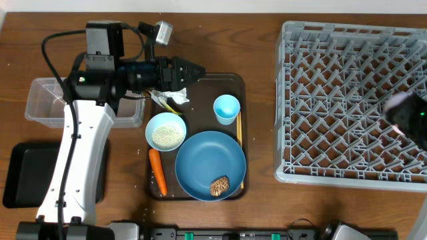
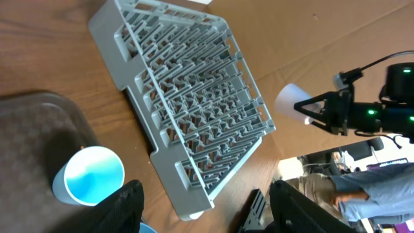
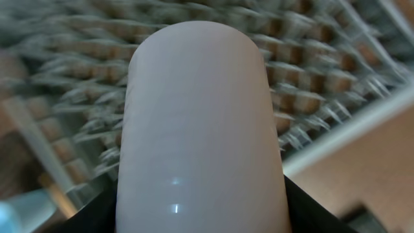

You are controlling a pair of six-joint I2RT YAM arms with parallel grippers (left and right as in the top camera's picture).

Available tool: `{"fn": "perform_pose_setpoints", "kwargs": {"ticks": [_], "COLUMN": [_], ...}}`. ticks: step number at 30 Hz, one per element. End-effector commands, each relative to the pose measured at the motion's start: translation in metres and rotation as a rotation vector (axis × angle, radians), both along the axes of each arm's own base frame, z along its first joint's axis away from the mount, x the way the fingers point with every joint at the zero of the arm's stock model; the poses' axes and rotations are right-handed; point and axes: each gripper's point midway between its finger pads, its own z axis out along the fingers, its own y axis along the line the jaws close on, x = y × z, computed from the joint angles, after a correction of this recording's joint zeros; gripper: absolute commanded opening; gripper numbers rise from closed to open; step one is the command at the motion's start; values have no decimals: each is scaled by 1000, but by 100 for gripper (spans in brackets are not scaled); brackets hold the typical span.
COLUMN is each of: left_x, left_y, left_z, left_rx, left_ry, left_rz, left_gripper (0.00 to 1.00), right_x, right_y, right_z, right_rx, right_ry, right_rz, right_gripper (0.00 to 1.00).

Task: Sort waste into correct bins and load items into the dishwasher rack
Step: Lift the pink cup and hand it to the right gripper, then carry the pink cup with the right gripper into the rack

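Observation:
My left gripper (image 1: 192, 70) is open and empty above the far left corner of the brown serving tray (image 1: 235, 81); it also shows in the left wrist view (image 2: 207, 217). Crumpled tissue (image 1: 175, 95) and yellow-green wrapper (image 1: 169, 105) lie just below it. On the tray are the white bowl (image 1: 166, 131) with rice, the blue plate (image 1: 211, 160) bearing the brown food piece (image 1: 219, 186), the carrot (image 1: 157, 171), the light blue cup (image 1: 226, 108) and the chopsticks (image 1: 239, 137). My right gripper (image 1: 405, 112) is shut on the pink cup (image 3: 200, 123) above the grey rack (image 1: 333, 100).
The clear tub (image 1: 40, 100) stands at the left, partly under my left arm. The black tray (image 1: 23, 173) lies in front of it. The rack fills the right side of the table. A person shows at the edge of the left wrist view (image 2: 381, 194).

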Motion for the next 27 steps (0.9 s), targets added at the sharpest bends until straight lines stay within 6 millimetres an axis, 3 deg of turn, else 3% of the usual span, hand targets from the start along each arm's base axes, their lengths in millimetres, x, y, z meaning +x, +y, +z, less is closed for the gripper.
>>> {"fn": "perform_pose_setpoints", "kwargs": {"ticks": [1,7,17,23,25,27], "left_x": [1,1,4,2,2,2], "left_y": [2,2,12,12,12,12], "left_z": [-2,-3,-21,-23,-23,-23], "left_rx": [8,13,96,97,97,97], "left_ry": [7,9,65,78,81,81], "left_rz": [9,12,80,80,80,80], "left_gripper": [63,63,63,63,63,63], "right_x": [-11,0,51,51,47,45], "right_y": [-40,-60,-55,-54,-54,-56], "right_z": [-13,-48,-104,-127,-133,-137], "right_rx": [-44,45,255,295,299,293], "right_ry": [82,144,135,200,228,246], "right_rz": [-191,-257,-196,-202,-223,-237], "right_gripper": [48,48,50,50,54,68]}}
